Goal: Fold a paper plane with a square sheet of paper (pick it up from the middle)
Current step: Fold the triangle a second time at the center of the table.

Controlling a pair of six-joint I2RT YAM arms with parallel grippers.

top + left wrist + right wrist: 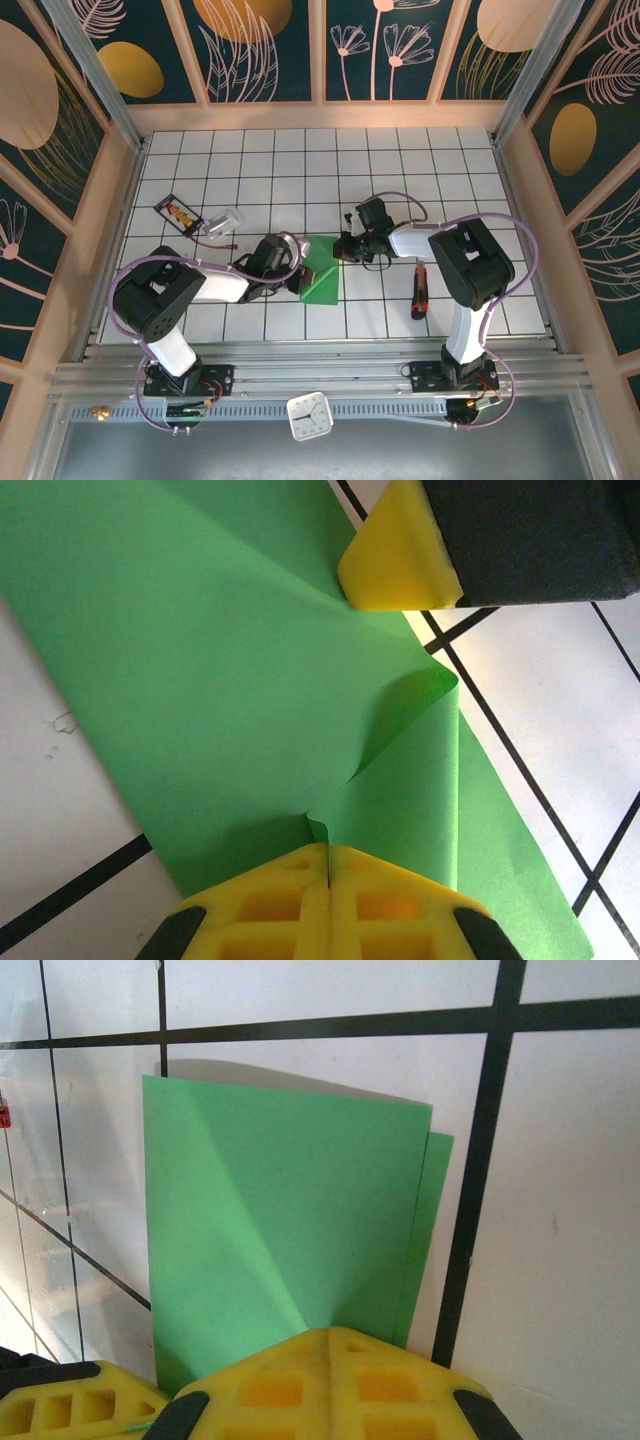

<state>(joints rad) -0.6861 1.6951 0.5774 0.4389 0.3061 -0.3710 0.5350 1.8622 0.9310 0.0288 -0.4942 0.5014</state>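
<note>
1. Bright-green and creased, the sheet of paper [322, 272], lying mid-surface on the white gridded surface [300, 160], between the two end effectors.
2. Seen from above: flat on the tiles along its right part, with a lighter fold raised diagonally across its middle.
3. Left end effector [297, 272] at the sheet's left edge. In the left wrist view [329, 865], yellow pads pressed together with no gap, pinching the sheet [200, 680] at the foot of a curled fold.
4. Right end effector [343, 247] at the sheet's far right corner. In the right wrist view [330, 1345], yellow pads likewise closed tight, gripping the sheet's edge.
5. Above those pads, two green layers [280, 1220] standing up, the back layer peeking out as a thin strip at the right.
6. In the left wrist view, a yellow fingertip [400, 560] of the right end effector touching the sheet's far edge.
7. Red-and-black screwdriver [420, 290] right of the sheet, beside the right arm, apart from the paper.
8. Small dark packet [178, 213] and a clear plastic item [228, 222] to the far left, well apart from the sheet.
9. White clock [309, 415] at the near edge, between the arm bases.
</note>
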